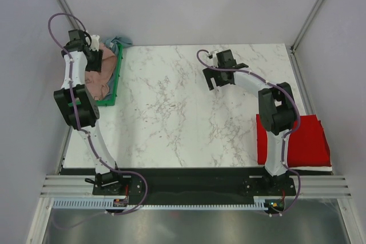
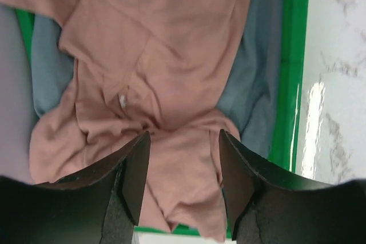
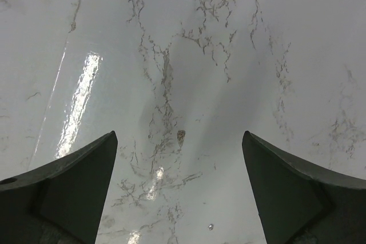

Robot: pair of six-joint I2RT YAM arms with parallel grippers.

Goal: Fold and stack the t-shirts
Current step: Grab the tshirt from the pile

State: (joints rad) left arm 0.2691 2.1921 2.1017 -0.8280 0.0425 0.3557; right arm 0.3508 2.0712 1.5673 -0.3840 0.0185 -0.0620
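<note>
Left wrist view: soft, creased dusty-pink tee (image 2: 160, 55) bunched over grey-blue tee (image 2: 260, 84) in green bin (image 2: 293, 55) — between parted jaws of left gripper (image 2: 184, 135). Jaws of right gripper (image 3: 178, 135) wide apart — glossy marble table (image 3: 171, 38) between them.

A white bench (image 1: 171, 112) with grey marble veining fills the middle of the scene. Plain pale grey walls (image 1: 189, 4) close it in at the back and on both sides, and slim metal posts (image 1: 314, 8) run up the back corners. Along the near edge lies a black plate (image 1: 189, 176), then silver rails (image 1: 189, 187) and a white slotted strip (image 1: 189, 203). Nearer still is a dull grey metal sheet (image 1: 189, 226). The light is soft and even, and the glossy bench top throws back bright streaks (image 3: 77, 107) of glare.
</note>
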